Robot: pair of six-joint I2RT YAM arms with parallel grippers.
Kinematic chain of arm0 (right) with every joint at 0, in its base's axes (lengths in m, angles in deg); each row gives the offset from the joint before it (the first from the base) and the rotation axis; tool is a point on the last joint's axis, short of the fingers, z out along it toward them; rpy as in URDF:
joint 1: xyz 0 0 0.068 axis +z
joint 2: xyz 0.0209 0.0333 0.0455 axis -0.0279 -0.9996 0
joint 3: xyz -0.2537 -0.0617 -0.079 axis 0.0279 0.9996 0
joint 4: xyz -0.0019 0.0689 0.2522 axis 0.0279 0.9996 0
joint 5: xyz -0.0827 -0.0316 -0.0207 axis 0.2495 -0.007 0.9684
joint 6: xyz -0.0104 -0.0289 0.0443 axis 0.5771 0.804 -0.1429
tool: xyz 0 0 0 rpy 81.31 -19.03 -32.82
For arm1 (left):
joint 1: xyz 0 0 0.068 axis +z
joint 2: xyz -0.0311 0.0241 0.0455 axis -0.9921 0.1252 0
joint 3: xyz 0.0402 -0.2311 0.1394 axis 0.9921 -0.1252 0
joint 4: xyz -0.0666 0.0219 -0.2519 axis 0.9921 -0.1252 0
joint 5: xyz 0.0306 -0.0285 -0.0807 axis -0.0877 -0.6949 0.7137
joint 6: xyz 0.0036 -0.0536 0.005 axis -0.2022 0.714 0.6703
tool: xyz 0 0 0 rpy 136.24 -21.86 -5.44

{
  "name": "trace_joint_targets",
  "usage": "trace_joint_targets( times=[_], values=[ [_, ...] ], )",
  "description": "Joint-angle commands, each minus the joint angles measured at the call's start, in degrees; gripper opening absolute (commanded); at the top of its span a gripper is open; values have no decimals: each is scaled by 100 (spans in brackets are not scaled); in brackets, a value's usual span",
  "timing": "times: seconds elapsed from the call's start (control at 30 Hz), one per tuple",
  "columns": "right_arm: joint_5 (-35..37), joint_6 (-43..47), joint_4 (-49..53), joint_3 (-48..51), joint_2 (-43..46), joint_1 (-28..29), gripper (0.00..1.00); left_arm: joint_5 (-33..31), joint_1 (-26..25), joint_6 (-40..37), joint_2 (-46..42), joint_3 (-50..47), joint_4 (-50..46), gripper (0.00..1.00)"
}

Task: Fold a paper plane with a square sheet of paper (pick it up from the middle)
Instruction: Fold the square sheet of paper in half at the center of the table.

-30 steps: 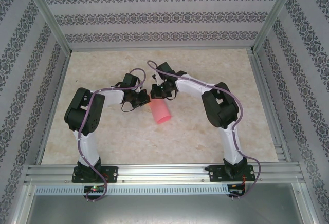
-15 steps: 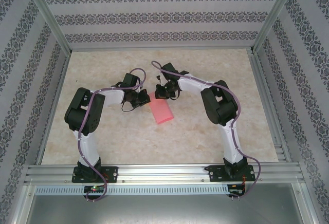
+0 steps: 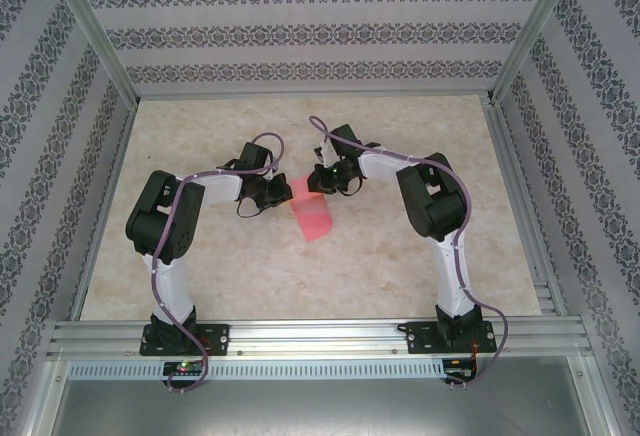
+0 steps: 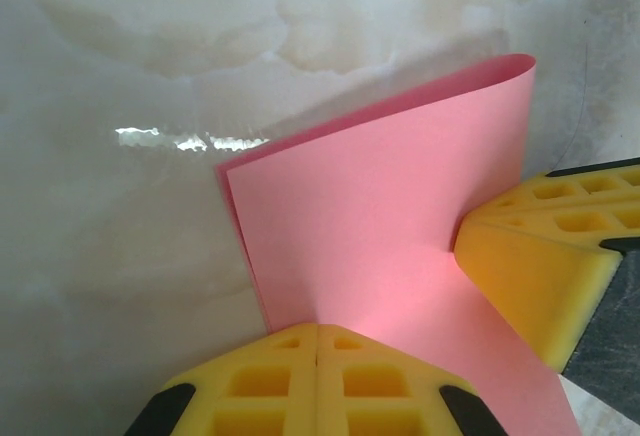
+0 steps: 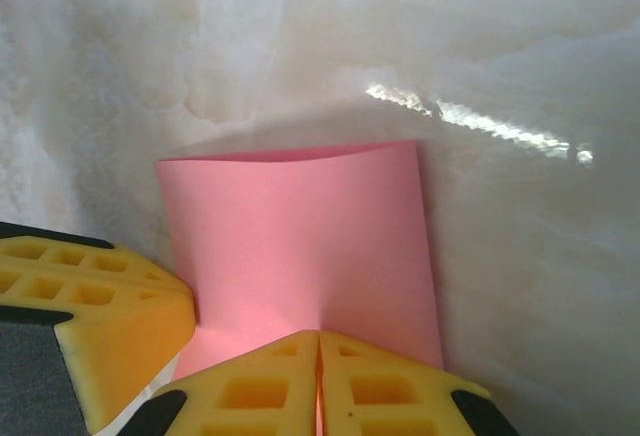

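Paper (image 3: 311, 214) held by one edge; table (image 3: 220, 276) open around.

Top camera: high, behind arm bases at near edge, angled down over whole table (image 3: 200, 276), far wall included. Left wrist camera: very close, peering past left gripper (image 4: 317, 334) at tabletop. Right wrist camera: equally close, past right gripper (image 5: 319, 338) (each catches other's yellow fingers at frame edge). All three share square sheet of paper (image 3: 311, 214), mid-table.
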Motion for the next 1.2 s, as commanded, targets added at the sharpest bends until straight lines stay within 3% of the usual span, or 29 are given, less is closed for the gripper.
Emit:
trace_joint_targets(
  times=[0.0,0.2,0.43,0.77,1.17],
  values=[
    [290,94,-87,282,59,-358,10,-1149,-39,16,642,-389,-1110,0],
    [402,19,-154,382,589,-532,9,-1125,-42,14,651,-390,-1097,0],
    [47,-114,-477,815,1390,-177,10,-1081,-38,-13,625,-398,-1071,0],
    [-115,-273,-373,499,609,408,9,-1077,-46,-21,616,-443,-1035,0],
    [-38,-232,-678,1392,757,12,8,-1160,-43,-6,616,-497,-1011,0]
  ],
)
